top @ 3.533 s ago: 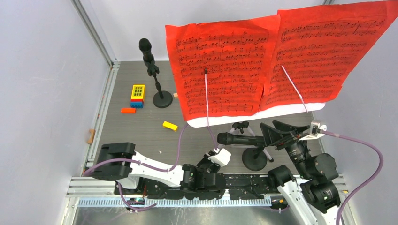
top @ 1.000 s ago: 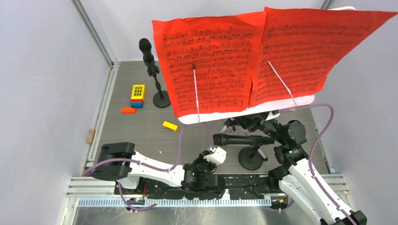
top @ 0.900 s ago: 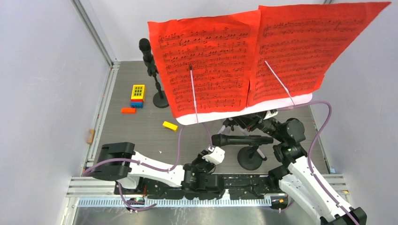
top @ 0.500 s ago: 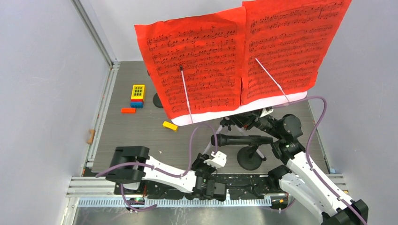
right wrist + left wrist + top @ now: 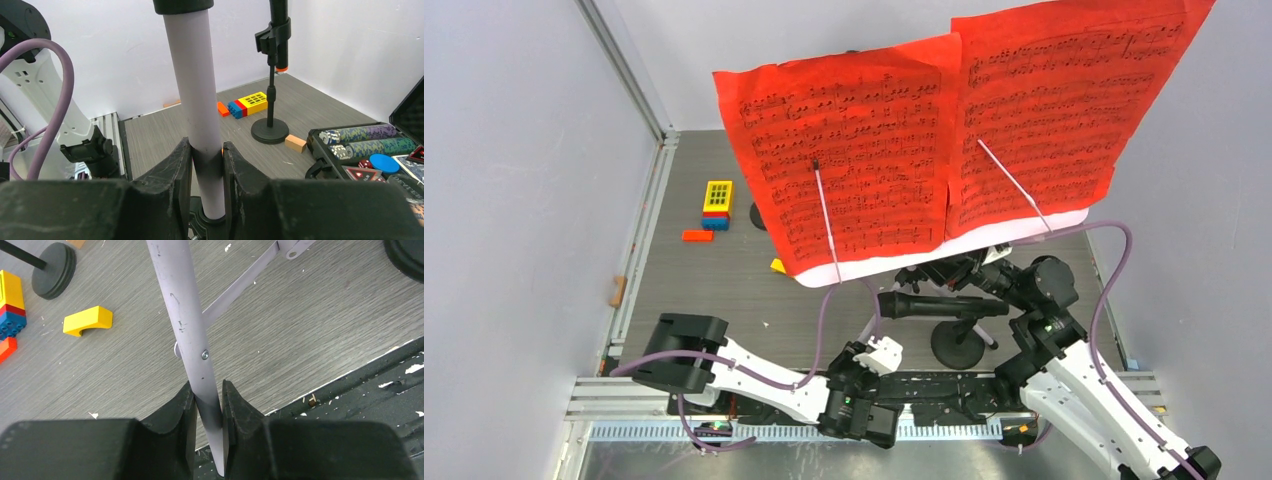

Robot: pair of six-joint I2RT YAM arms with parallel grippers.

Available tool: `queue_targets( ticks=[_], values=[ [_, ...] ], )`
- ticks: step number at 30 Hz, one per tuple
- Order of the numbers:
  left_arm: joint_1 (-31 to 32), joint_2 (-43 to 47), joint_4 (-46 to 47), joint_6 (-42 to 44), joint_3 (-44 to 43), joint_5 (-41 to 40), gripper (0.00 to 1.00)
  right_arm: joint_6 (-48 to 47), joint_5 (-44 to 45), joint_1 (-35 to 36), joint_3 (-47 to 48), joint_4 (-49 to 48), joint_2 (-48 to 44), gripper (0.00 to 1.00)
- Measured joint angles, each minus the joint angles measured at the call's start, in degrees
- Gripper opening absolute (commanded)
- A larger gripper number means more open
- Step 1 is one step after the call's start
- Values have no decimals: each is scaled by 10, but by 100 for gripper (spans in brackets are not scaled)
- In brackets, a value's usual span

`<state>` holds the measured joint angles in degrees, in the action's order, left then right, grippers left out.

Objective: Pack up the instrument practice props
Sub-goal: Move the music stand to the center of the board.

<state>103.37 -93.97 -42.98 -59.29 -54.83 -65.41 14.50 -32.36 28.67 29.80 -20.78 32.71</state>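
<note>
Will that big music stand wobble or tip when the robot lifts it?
Probably top-heavy: the wide red pages sit high above a thin pole. They likely flap, being paper. The smooth silver leg might slip in the left tool.

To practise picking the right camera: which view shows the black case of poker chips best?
The right wrist view: the open black case sits at its lower right, rows of poker chips showing. The top external view shows none of it; the red sheet-music pages block much of that view. The left wrist view misses it too.
</note>
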Motion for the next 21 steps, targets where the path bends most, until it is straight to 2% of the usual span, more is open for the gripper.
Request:
queue_targets(
  ticks=[13, 21],
  values=[
    [10, -5, -96, -98, -12, 1, 0, -2, -17, 49, 38, -75, 116, 0],
    [25, -15, -157, -148, -21, 5, 0, -20, 27, 92, 38, -76, 117, 0]
  ],
)
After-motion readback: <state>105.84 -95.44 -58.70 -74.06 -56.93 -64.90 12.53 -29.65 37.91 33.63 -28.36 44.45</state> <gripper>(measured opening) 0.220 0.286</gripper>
